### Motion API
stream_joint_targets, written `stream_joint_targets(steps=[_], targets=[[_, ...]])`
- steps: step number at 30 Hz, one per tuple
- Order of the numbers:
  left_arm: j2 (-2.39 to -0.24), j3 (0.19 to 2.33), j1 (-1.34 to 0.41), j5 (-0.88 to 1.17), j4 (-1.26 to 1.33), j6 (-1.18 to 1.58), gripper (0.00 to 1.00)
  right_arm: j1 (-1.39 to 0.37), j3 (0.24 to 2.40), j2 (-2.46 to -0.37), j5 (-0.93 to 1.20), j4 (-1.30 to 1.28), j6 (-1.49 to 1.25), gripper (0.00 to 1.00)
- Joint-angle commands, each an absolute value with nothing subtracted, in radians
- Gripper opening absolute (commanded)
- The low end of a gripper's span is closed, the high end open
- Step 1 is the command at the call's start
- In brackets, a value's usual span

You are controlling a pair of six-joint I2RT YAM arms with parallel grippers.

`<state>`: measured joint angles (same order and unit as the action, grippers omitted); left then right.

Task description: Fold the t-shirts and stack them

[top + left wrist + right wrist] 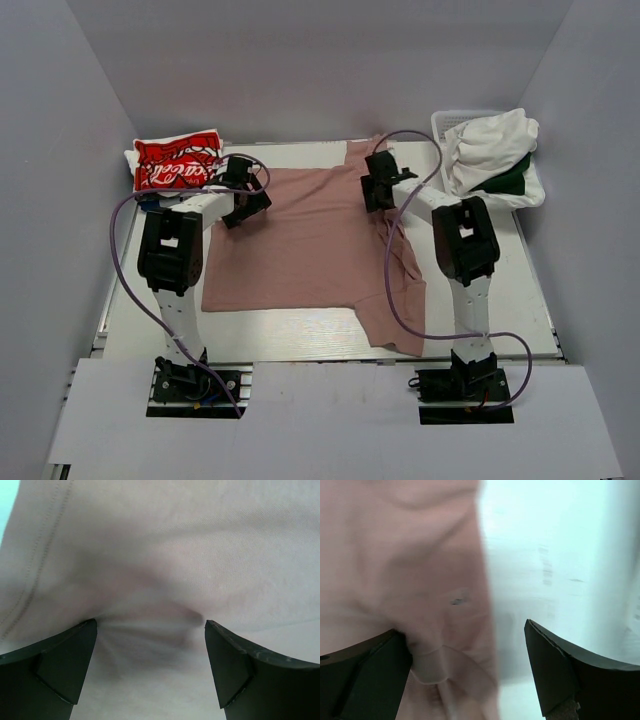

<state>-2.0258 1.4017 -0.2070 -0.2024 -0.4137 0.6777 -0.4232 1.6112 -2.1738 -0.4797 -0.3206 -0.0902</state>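
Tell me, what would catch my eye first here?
A dusty-pink t-shirt lies spread across the middle of the table, with the left gripper and right gripper open over its far edge. A folded red t-shirt with white script sits far left; a white lattice basket holding white cloth and dark green cloth stands far right.

This looks like a robotics lab's test cell. Plain grey walls (300, 60) box in a white tabletop (530, 300) on three sides. A left arm (175, 250) and a right arm (462, 240) are bolted at its near edge, trailing loose lilac cables (112, 255), with a pink t-shirt (300, 240) spread between them.
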Motion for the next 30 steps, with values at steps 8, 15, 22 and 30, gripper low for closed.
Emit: stream_joint_targets(steps=[8, 15, 22, 30], targets=[[-2.085, 1.371, -0.163, -0.277, -0.506, 0.663, 1.00, -0.229, 1.585, -2.034, -0.641, -0.373, -0.074, 0.88], [-2.039, 1.362, -0.163, -0.293, -0.497, 0.623, 1.00, -0.222, 1.603, -1.980, -0.567, -0.420, -0.014, 0.89], [-2.039, 1.373, -0.163, -0.247, -0.488, 0.612, 1.00, -0.299, 1.527, -1.905, 0.028, -0.371, -0.014, 0.90], [-1.997, 1.330, -0.163, -0.267, -0.506, 0.612, 1.00, -0.420, 1.323, -1.873, 0.152, -0.335, -0.228, 0.90]])
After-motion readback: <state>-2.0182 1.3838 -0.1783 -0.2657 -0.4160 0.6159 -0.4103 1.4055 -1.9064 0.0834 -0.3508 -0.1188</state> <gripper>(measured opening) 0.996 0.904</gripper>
